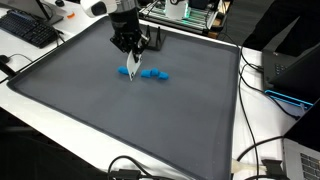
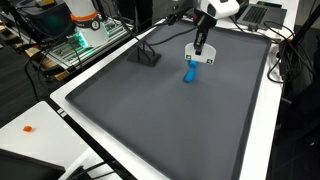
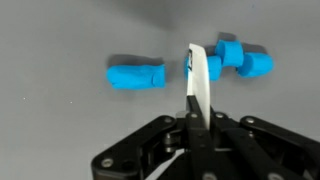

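My gripper (image 3: pixel 195 118) is shut on a thin flat white piece (image 3: pixel 199 75), like a blade, that points away from it toward the mat. Its tip is between a blue cylinder (image 3: pixel 136 76) lying on its side and a cluster of smaller blue pieces (image 3: pixel 245 62). In an exterior view the gripper (image 1: pixel 130 44) hangs above the mat with the white piece (image 1: pixel 134 62) reaching down between the blue cylinder (image 1: pixel 125 71) and the cluster (image 1: pixel 156 73). The gripper (image 2: pixel 200 42) and a blue piece (image 2: pixel 189 74) also show in an exterior view. I cannot tell whether the tip touches the mat.
A large dark grey mat (image 1: pixel 120 120) covers the white table. A keyboard (image 1: pixel 28 28) lies off its corner and a laptop (image 1: pixel 300 70) and cables (image 1: pixel 255 150) lie beside it. A small black stand (image 2: pixel 148 56) sits near the mat's edge.
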Controlling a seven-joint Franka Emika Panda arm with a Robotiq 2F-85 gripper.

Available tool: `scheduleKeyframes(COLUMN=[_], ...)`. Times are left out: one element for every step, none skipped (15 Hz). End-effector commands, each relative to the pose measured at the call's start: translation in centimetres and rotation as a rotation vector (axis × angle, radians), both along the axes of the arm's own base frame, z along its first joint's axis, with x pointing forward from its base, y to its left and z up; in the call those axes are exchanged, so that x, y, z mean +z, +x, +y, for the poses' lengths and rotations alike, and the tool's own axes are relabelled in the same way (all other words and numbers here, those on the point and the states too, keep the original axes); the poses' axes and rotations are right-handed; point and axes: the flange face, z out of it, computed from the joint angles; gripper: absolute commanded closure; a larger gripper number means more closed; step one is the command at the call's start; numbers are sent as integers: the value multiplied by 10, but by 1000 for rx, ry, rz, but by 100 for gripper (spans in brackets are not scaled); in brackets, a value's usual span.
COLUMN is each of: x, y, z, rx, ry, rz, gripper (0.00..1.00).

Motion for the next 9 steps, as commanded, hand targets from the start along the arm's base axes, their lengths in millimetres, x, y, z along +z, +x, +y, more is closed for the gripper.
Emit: scheduleKeyframes(x=[9,10,9,8,7,6,5,4,3], y=[-1,0,2,3,3,4,4,5,5], z=[-10,-13,-16,-19,-21,-24,-26,-28,-31], rx=[17,17,18,20,20,22,24,27,31], ry=[-32,-39,-45,-53,-58,-66,-73,-81,-91], rz=[-14,-16,-18,-19,-19,-19,-20,-20,-20], gripper=[99,99,99,99,99,99,99,99,99])
